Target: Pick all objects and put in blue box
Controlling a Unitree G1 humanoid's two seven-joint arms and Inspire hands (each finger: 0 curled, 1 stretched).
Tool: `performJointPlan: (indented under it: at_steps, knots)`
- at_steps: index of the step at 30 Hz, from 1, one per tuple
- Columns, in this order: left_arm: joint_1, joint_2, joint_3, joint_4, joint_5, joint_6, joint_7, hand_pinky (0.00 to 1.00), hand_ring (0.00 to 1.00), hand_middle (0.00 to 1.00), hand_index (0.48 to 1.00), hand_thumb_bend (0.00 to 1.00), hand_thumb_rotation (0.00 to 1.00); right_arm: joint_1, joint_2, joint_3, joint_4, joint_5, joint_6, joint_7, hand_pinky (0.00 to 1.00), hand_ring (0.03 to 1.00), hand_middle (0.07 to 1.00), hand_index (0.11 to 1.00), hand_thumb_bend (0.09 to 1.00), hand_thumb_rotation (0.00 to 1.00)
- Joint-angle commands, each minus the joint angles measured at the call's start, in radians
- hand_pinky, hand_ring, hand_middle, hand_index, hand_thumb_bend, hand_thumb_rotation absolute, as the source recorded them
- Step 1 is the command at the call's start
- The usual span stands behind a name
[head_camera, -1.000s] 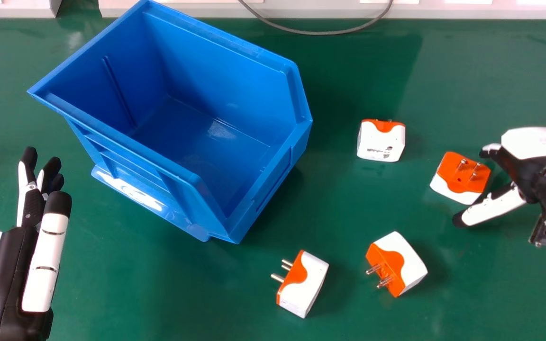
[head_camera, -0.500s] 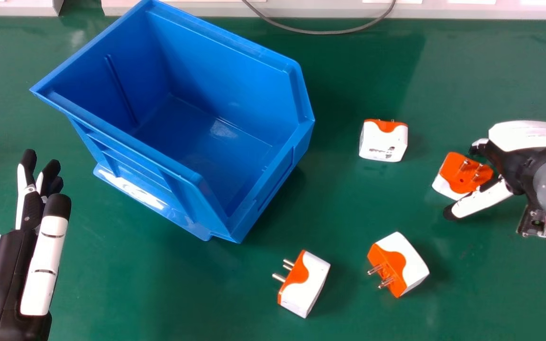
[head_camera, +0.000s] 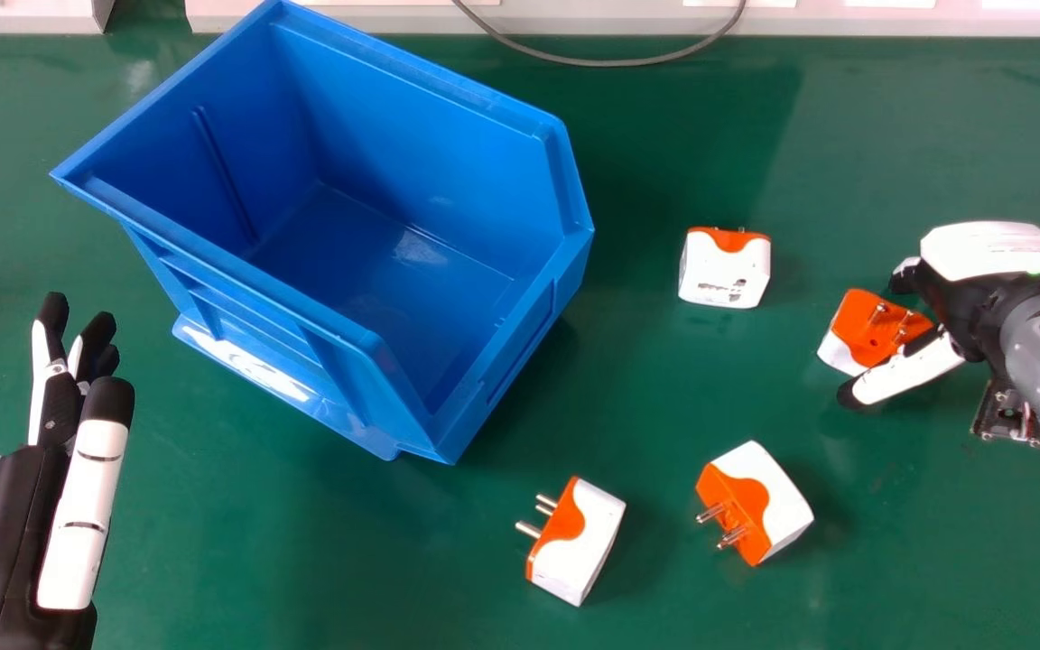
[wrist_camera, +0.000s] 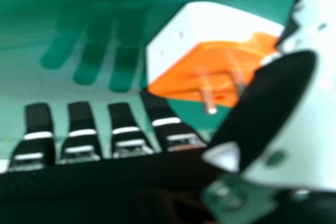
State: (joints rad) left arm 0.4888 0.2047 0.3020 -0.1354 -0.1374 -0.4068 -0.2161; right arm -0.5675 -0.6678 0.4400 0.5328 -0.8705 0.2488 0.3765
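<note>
Straddling the rightmost adapter (head_camera: 865, 332) on the table (head_camera: 303, 551), the right hand (head_camera: 980, 251) stands wide; the left hand (head_camera: 82, 515), fingers loose, sits at left. None of the four adapters (head_camera: 725, 271) is in the blue box (head_camera: 520, 329), so everything looks left to do.

Orange-and-white adapter (head_camera: 861, 327) at right of head view, lower side partly hidden by right hand (head_camera: 971, 302), silver forearm (head_camera: 1039, 352) cut by right edge, left hand (head_camera: 19, 533) cropped lower left, cable (head_camera: 610, 63) cut at top, marking on upper adapter (head_camera: 723, 262) seemingly too small to read.
</note>
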Motion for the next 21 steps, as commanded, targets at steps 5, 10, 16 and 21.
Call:
performJointPlan:
  at_steps: [5,10,16,21]
  knots:
    - [0.005,0.002,0.014,-0.017,-0.004,-0.028,0.001,0.97,1.0,1.0,0.999,0.64,1.0,-0.037,0.017,0.01,0.043,-0.002,0.002,-0.021,0.82,0.886,0.91,0.876,0.639,0.6]
    - [0.008,-0.001,0.01,-0.032,0.001,-0.021,0.005,0.96,1.0,0.99,0.998,0.64,1.0,-0.05,0.028,0.021,0.063,-0.011,0.005,-0.034,0.81,0.875,0.902,0.866,0.626,0.6]
    - [0.003,-0.002,0.008,-0.026,0.004,-0.021,0.008,0.96,0.99,0.99,0.995,0.65,1.0,-0.063,0.041,0.06,0.123,-0.041,-0.02,-0.14,0.73,0.787,0.821,0.779,0.598,0.55]
    - [0.005,-0.004,0.004,-0.033,0.006,-0.022,0.008,0.95,0.99,0.99,0.994,0.65,1.0,-0.065,0.048,0.074,0.188,-0.053,-0.056,-0.253,0.66,0.728,0.758,0.7,0.577,0.51]
